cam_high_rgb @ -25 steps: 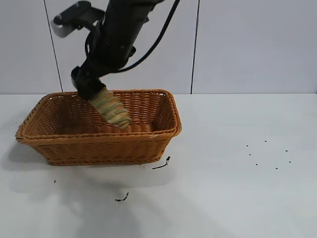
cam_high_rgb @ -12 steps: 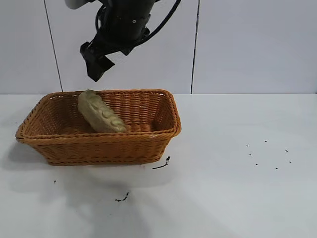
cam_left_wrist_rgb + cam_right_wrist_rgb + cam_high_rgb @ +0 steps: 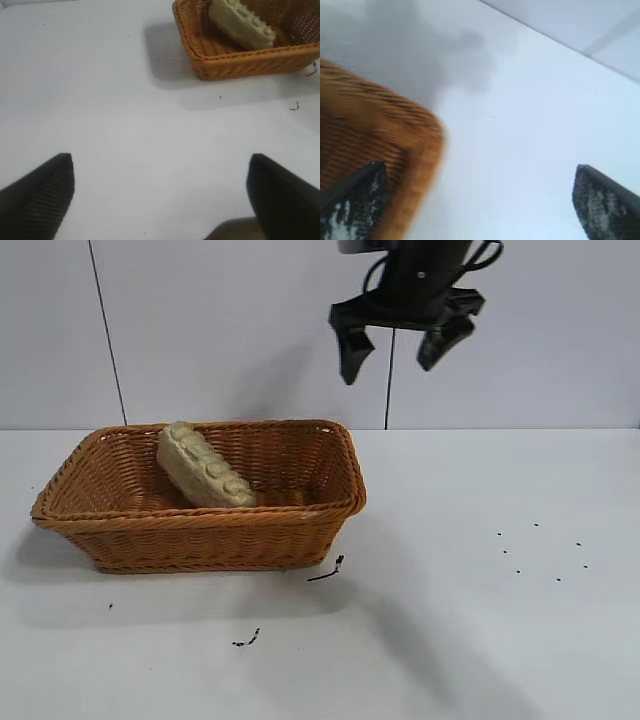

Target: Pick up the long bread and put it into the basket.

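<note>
risk is small now: long bread (image 3: 203,468) leans on the far-left wall inside the basket (image 3: 200,530), perhaps able to topple flat, while right gripper (image 3: 396,346), jaws apart and empty, hangs above the bench.

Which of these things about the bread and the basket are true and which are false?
1. The long bread lies inside the basket. True.
2. The right gripper is holding the bread. False: it hangs open and empty in the air, above and beside the basket's end.
3. The bread lies flat on the basket's floor. False: it is tilted, with one end up near the back rim.
4. The left gripper is open, over bare table away from the basket. True.
5. The basket is tipped on its side. False: it stands upright on the table.
</note>
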